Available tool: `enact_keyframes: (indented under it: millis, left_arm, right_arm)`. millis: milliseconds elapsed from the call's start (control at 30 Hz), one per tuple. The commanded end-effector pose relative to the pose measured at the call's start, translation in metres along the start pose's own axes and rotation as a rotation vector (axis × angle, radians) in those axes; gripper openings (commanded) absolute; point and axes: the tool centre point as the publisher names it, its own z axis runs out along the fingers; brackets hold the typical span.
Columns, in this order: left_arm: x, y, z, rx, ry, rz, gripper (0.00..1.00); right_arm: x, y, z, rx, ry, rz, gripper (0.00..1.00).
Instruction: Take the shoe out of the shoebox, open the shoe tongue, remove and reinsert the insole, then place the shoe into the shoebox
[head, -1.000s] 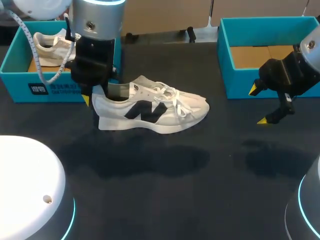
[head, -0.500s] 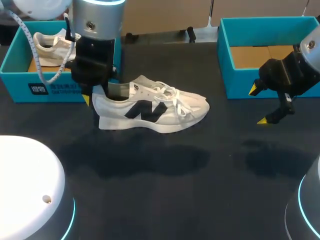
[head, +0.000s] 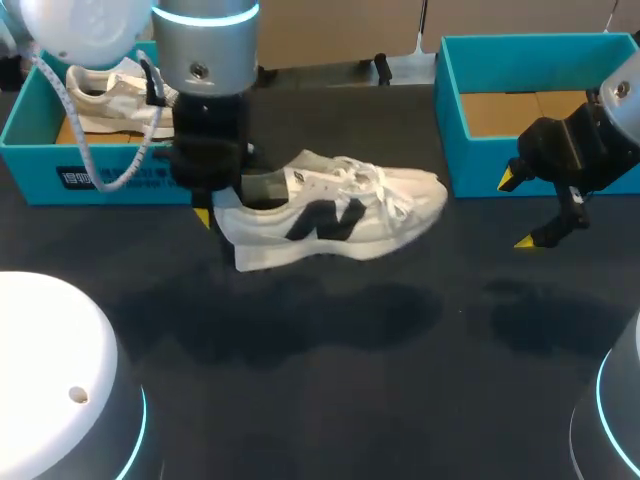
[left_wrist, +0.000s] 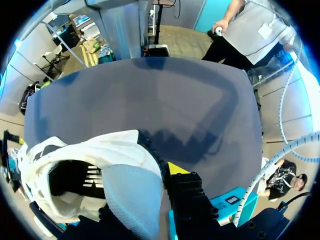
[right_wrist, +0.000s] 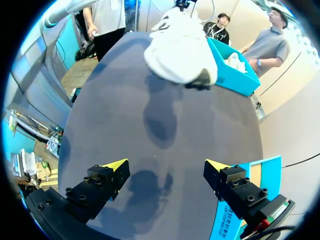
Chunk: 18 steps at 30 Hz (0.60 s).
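Shoe (head: 335, 212) now farther right, seemingly in left gripper (head: 220, 205)

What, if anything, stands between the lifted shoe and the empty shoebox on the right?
Nothing visible: the toe of the shoe nearly reaches the shoebox. The open right hand hangs before its front wall, aside.

Setting: robotics lab. You have the left arm (head: 205, 60) and right arm (head: 612, 115) over one dark surface (head: 330, 400), a blue-ringed arm base (head: 60, 370) at each near corner, and the teal left shoebox (head: 30, 165) and right shoebox (head: 480, 172) at the back.
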Motion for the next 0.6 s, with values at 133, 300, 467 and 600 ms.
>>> enact_keyframes:
  millis: [133, 300, 467, 600]
  left_arm:
    - [-0.026, -0.011, 0.008, 0.011, -0.008, 0.001, 0.00]
    - [-0.040, -0.014, 0.007, 0.000, 0.000, 0.005, 0.00]
    - [-0.040, -0.014, 0.007, 0.000, 0.000, 0.005, 0.00]
    - [-0.040, -0.014, 0.007, 0.000, 0.000, 0.005, 0.00]
  right_arm:
    - [0.000, 0.000, 0.001, 0.004, -0.001, 0.001, 1.00]
    - [0.000, 0.000, 0.001, 0.004, -0.001, 0.001, 1.00]
    - [0.000, 0.000, 0.001, 0.004, -0.001, 0.001, 1.00]
    - [0.000, 0.000, 0.001, 0.004, -0.001, 0.001, 1.00]
